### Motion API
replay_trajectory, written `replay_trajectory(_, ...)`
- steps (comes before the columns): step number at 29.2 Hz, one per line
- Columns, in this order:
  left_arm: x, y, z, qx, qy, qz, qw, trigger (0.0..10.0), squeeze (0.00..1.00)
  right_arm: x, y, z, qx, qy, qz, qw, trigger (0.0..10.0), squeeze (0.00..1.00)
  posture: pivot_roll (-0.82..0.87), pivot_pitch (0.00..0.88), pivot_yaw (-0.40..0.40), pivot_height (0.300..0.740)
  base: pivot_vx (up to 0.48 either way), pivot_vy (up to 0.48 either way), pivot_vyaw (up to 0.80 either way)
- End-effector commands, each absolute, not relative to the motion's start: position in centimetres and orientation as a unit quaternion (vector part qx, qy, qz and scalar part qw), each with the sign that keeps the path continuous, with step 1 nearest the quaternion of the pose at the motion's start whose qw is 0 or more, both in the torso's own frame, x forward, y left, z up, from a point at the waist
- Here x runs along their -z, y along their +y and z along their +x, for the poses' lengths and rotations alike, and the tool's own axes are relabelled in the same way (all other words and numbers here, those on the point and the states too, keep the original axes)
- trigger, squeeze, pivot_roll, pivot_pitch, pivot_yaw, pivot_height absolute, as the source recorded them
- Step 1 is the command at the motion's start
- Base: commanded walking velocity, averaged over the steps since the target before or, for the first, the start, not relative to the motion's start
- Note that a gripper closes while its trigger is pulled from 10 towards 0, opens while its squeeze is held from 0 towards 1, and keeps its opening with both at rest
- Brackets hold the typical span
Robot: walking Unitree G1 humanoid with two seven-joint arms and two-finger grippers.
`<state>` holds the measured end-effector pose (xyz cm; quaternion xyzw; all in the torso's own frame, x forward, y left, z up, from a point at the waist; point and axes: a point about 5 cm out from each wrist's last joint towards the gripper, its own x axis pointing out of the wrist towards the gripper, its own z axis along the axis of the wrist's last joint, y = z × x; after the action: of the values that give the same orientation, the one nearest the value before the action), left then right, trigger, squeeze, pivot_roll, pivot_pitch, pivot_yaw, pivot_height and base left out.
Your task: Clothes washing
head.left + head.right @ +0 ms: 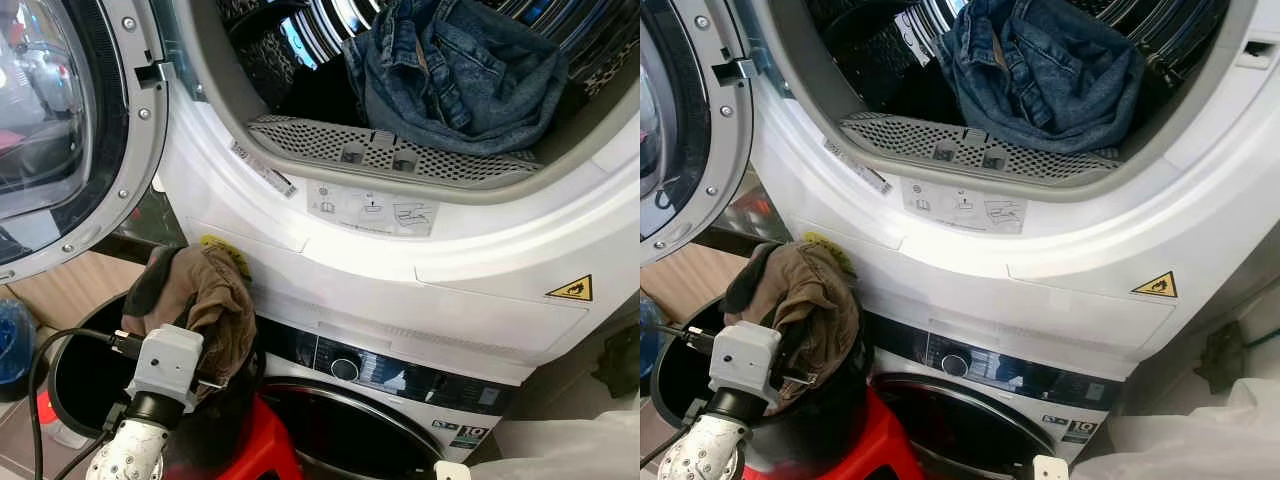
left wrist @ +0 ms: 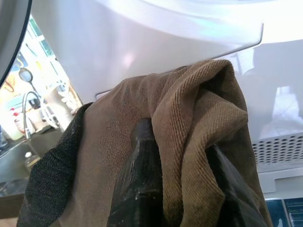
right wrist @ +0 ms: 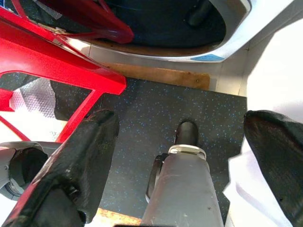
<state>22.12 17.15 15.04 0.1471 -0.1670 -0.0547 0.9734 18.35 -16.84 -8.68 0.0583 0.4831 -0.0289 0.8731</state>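
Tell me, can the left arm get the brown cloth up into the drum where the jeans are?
Probably yes. The left pincer is shut on the brown cloth, the dryer door is swung open, and nothing blocks the drum opening above. The jeans lie in the middle, leaving room.

A brown garment (image 1: 805, 300) is held up by the left pincer (image 1: 790, 345); above it and to its right, denim clothing (image 1: 1040, 70) is seen in the open drum (image 1: 870, 60).
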Motion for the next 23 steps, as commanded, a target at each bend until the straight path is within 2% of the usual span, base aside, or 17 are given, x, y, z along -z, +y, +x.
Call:
replay_trajectory(1, -16.3, 16.7, 22.0, 0.071, -0.204, 0.127, 0.968, 0.0, 0.00, 8.7, -16.5, 18.4, 0.026, 0.483, 0.063, 0.873, 10.0, 0.00, 0.08, 0.030, 0.049, 0.740, 0.000, 0.000, 0.00)
replay_trajectory(5, -16.6, 16.2, 21.8, 0.089, -0.213, 0.101, 0.968, 0.0, 0.00, 8.7, -16.5, 18.4, 0.023, 0.482, 0.062, 0.873, 10.0, 0.00, 0.08, 0.024, 0.046, 0.740, 0.000, 0.000, 0.00)
replay_trajectory(9, -16.3, 15.9, 21.6, 0.111, -0.212, 0.111, 0.965, 0.0, 0.00, 8.6, -16.4, 18.5, 0.019, 0.482, 0.061, 0.874, 10.0, 0.00, 0.08, 0.021, 0.044, 0.740, 0.000, 0.000, 0.00)
replay_trajectory(15, -18.5, 14.4, 20.3, 0.146, -0.299, 0.183, 0.925, 0.0, 0.00, 8.6, -16.3, 18.7, 0.015, 0.480, 0.059, 0.875, 10.0, 0.00, 0.09, 0.014, 0.035, 0.740, 0.000, 0.000, 0.00)
replay_trajectory(18, -19.1, 14.1, 20.1, 0.151, -0.314, 0.166, 0.923, 0.0, 0.00, 8.5, -16.3, 18.8, 0.011, 0.479, 0.058, 0.876, 10.0, 0.00, 0.10, 0.012, 0.028, 0.740, 0.000, 0.000, 0.00)
replay_trajectory(23, -20.1, 12.1, 19.9, 0.242, -0.314, 0.109, 0.912, 0.0, 0.00, 8.3, -16.3, 19.1, 0.002, 0.477, 0.051, 0.878, 10.0, 0.00, 0.11, 0.014, 0.015, 0.740, 0.000, 0.000, 0.00)
